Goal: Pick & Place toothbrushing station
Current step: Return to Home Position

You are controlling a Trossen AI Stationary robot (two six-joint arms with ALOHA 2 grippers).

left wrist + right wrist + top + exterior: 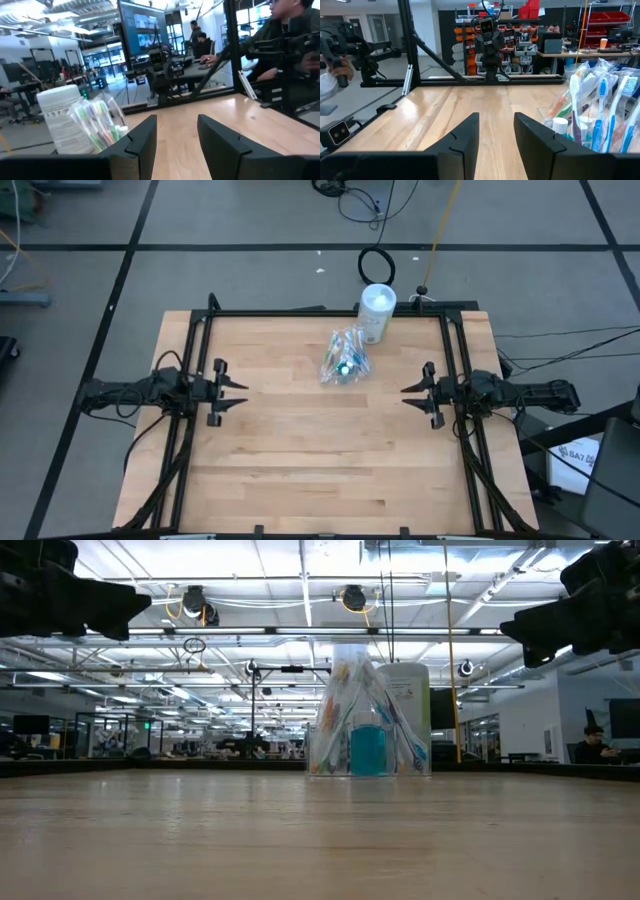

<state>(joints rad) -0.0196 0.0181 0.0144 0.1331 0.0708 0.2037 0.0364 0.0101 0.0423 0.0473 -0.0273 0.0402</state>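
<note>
A crinkly clear plastic bag (345, 357) with several pastel-handled toothbrushes and a small bottle of teal liquid lies on the wooden table toward its far edge, next to a white canister (377, 311). The bag also shows in the left wrist view (100, 127) and the right wrist view (600, 110). My left gripper (238, 391) is open at the table's left side, above the table. My right gripper (410, 392) is open at the table's right side, above the table. Both are well away from the bag.
The white cylindrical canister (405, 715) stands at the table's far edge just behind the bag. A black frame (330, 312) runs along the table's far, left and right sides. People sit at desks beyond the table (280, 40). Bare wood lies between the grippers.
</note>
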